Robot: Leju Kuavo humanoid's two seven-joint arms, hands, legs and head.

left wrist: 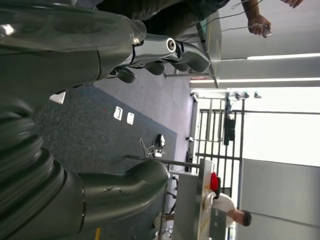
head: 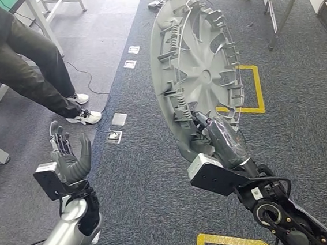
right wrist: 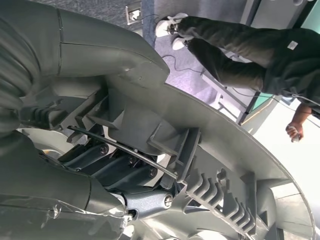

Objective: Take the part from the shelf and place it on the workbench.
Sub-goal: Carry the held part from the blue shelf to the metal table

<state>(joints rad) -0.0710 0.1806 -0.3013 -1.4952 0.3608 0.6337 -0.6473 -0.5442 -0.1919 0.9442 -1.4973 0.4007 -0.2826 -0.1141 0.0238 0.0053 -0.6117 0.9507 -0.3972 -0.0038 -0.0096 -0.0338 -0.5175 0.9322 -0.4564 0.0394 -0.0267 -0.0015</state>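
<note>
Grey plastic, ribbed and spoked: we log our right hand (head: 213, 138) clamped on the lower rim of the part (head: 196, 67), a round wheel-cover-like disc with a wire ring on its inner face. In the right wrist view the dark fingers (right wrist: 113, 167) hook behind that wire and a rib while the thumb presses the outer face. We judge the rim grip suits a disc too broad to span, and the upright, slightly tilted carry keeps it off the floor and the body. The part is thus in the air over the carpet, clear of any shelf and not yet on a workbench.

Left hand (head: 69, 157): raised at the side, fingers apart, holding nothing; likely kept free for balance or support.

Beyond: dark carpet (head: 149, 176) with yellow tape outlines (head: 257, 90) and floor sockets (head: 116, 127); metal table legs (head: 273, 13) farther off. A person (head: 20, 61) in dark clothing and white shoes stands to the left.

Writing: small white labels on the right arm and on the person's clothing, illegible. No brand readable.
</note>
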